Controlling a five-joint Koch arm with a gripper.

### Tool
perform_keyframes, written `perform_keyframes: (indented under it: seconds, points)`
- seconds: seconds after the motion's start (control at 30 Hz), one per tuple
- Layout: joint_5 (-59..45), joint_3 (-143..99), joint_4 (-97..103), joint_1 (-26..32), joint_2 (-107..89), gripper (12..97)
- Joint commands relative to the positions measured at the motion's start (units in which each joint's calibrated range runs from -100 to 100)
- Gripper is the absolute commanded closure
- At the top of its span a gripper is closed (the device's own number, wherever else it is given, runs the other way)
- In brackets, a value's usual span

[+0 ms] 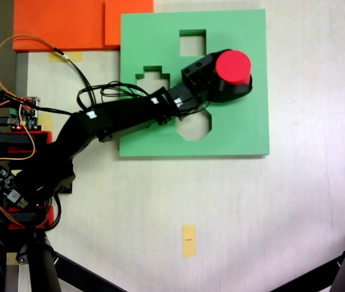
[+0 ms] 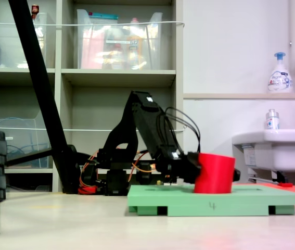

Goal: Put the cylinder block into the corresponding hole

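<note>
The red cylinder block (image 1: 233,66) stands upright over the right half of the square green board (image 1: 245,128), level with its top face in a fixed view (image 2: 215,173). My gripper (image 1: 233,76) is shut on it, black jaws hugging its left and lower sides; the arm reaches in from the left (image 2: 209,175). Three cutouts of the board (image 2: 251,198) show: a square one (image 1: 192,42), a cross-shaped one (image 1: 153,79) and an octagonal one (image 1: 195,126) partly under the arm. The round hole is hidden beneath the block and gripper.
Orange foam sheets (image 1: 62,24) lie at the board's upper left corner. Circuit boards and loose wires (image 1: 14,115) crowd the arm's base. A yellow tape mark (image 1: 188,240) sits on the pale table. Black stand legs (image 1: 69,271) cross the lower corners. A sink (image 2: 272,146) stands behind.
</note>
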Motion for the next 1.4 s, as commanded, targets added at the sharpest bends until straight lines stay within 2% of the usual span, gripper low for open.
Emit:
perform_keyframes:
  seconds: [0.0, 0.13, 0.27, 0.33, 0.4, 0.43, 0.47, 0.53, 0.7, 0.8, 0.83, 0.9, 0.97, 1.0, 1.13, 1.37]
  points:
    - [-0.63, 4.60, 1.35, 0.20, -0.23, 72.1]
    - [-0.59, 4.60, 1.64, -0.05, 1.72, 70.1]
    - [-0.59, 4.60, 1.73, -0.20, 2.98, 55.2]
    - [-0.59, 4.60, 2.41, -0.20, 3.26, 51.7]
    - [-0.59, 4.40, 3.27, -0.20, 3.40, 40.0]
    - [-0.59, 4.21, 3.47, -0.15, 3.54, 28.1]
    - [-0.59, 4.11, 3.85, -0.15, 3.40, 21.6]
    - [-0.59, 2.71, 5.78, -0.15, 1.86, 13.5]
    - [-0.78, -6.56, 4.14, -0.24, -20.07, 13.5]
    - [-2.44, -13.34, -7.61, -0.98, -43.39, 14.0]
    - [-4.84, -14.74, -16.66, -1.42, -55.26, 17.2]
    - [-10.16, -16.73, -34.28, -2.44, -74.54, 34.6]
    - [-19.98, -19.72, -46.22, -4.00, -92.83, 59.1]
    - [-25.30, -22.02, -46.51, -4.49, -99.12, 65.3]
    - [-38.29, -33.58, -46.80, -6.15, -121.60, 66.4]
    - [-43.03, -58.81, -47.67, -9.62, -122.16, 64.0]
